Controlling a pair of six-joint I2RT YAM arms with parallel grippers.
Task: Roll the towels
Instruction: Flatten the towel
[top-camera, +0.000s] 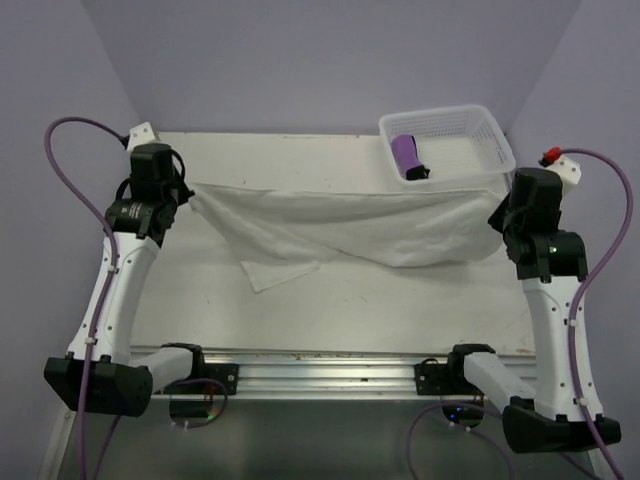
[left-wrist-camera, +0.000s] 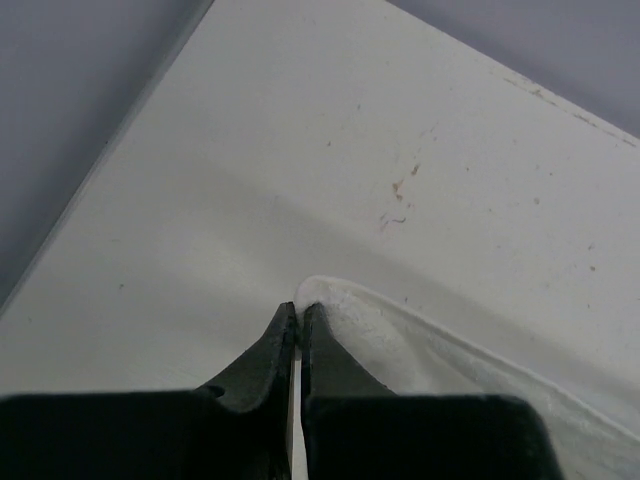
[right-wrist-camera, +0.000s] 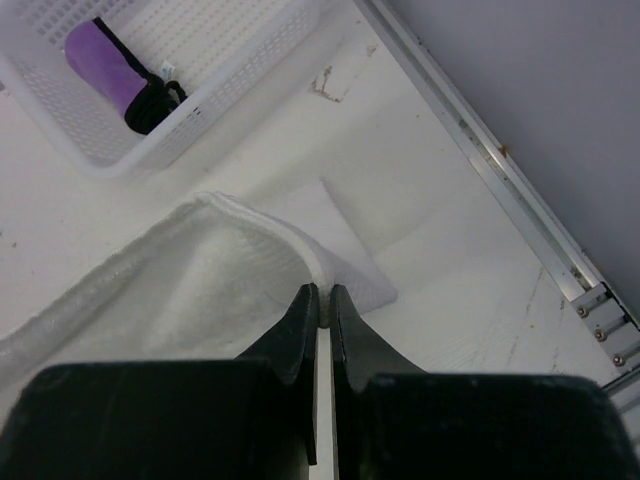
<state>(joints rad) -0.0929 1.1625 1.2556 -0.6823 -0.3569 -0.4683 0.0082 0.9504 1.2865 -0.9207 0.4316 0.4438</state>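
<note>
Biggest thing first: your counter (top-camera: 400, 310) is pale and scuffed, and it fills most of the top view.

The white towel (top-camera: 340, 225) runs in a long band through the middle, from about 9 o'clock over to 3 o'clock. It sags and bunches in between. One flat corner flap lies on the counter at roughly 7 o'clock from the towel's middle.

The white perforated basket (top-camera: 493, 137) sits at about 1 o'clock, near the far right corner of the counter. The towel's right end is just below it, at its 6 o'clock.

Your left pincer (left-wrist-camera: 300, 312) is out at 9 o'clock, clenched. In its wrist view the two black fingers are pressed together, with the towel's left corner right at the tips and a sliver of white between them, so it's gripping the white towel. Your right pincer (right-wrist-camera: 322, 295) is at 3 o'clock and does the same thing. Its fingers are pinched onto the hemmed edge of the towel's right end, and the cloth folds away toward 10 o'clock in that view.

Smallest bit: the purple towel (top-camera: 406, 152) is rolled up inside the basket, tilted, with its dark edging at the lower end.
</note>
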